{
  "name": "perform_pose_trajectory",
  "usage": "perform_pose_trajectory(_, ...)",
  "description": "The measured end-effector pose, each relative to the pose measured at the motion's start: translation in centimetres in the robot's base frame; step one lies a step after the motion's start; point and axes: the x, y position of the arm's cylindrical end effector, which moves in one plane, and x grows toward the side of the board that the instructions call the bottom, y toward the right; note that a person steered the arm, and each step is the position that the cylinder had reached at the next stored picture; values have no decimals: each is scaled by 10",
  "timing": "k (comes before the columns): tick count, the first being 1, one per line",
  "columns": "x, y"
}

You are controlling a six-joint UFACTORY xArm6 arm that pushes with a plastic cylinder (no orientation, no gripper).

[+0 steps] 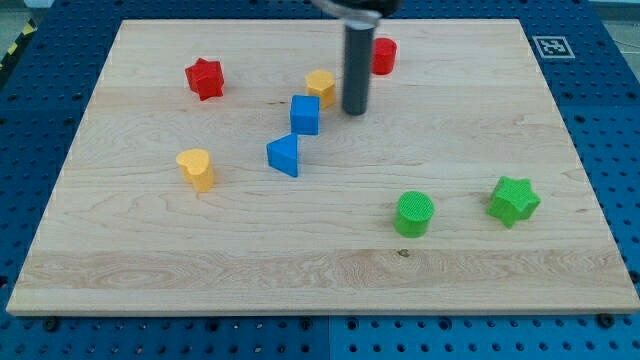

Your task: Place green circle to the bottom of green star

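Note:
The green circle [414, 214] lies on the wooden board at the lower right. The green star [514, 201] lies to its right, slightly higher, with a gap between them. My tip [355, 110] comes down from the view's top and stands near the board's upper middle, far above and left of the green circle. It is just right of the yellow block [320, 86] and up-right of the blue cube [305, 115], touching neither as far as I can see.
A red cylinder [384, 56] sits behind the rod at the top. A red star [204, 78] is at the upper left. A blue triangle [284, 156] and a yellow heart [197, 168] lie left of centre. The board's edges [320, 312] border a blue perforated table.

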Motion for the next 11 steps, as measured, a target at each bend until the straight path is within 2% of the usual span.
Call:
perform_pose_trajectory(1,-19,-6)
perform_pose_trajectory(3,-10,-71)
perform_pose_trajectory(4,-4,-54)
perform_pose_trajectory(5,24,-17)
perform_pose_trajectory(7,50,53)
perform_pose_trajectory(11,67,195)
